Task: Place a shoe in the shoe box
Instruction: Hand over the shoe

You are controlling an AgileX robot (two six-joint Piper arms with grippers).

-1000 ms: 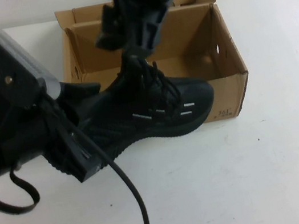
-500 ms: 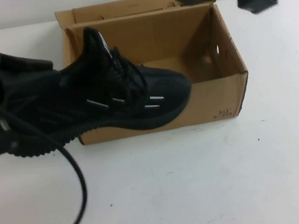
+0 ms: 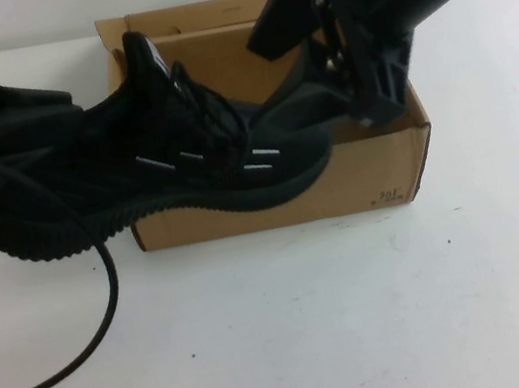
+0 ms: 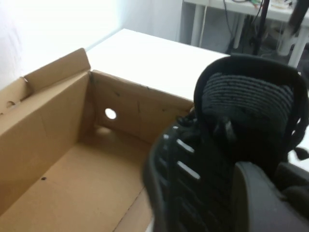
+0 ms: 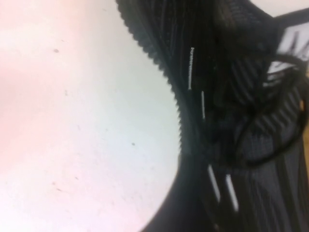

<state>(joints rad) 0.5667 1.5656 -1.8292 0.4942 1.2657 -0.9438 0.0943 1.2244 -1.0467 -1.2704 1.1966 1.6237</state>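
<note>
The black knit shoe [image 3: 195, 170] with white dash marks hangs tilted across the front wall of the brown cardboard shoe box [image 3: 376, 168], toe over the box's inside, heel out past the box's left side. My left gripper [image 3: 27, 159] is shut on the heel end and holds the shoe off the table. In the left wrist view the shoe [image 4: 241, 111] fills the near side, with one finger [image 4: 256, 198] against it and the open box [image 4: 63, 145] beyond. My right gripper [image 3: 370, 79] hovers over the box's right half, just beyond the toe. The right wrist view shows the shoe's side [image 5: 241, 96] close up.
The white table [image 3: 313, 325] spreads in front of and right of the box. A black cable [image 3: 101, 322] loops from the left arm down over the table's front left. The box's flaps [image 3: 207, 12] stand open at the back.
The left gripper raised the shoe and carried it left, its toe now over the box. The right arm left the shoe's tongue, swung up right, then came back down over the box.
</note>
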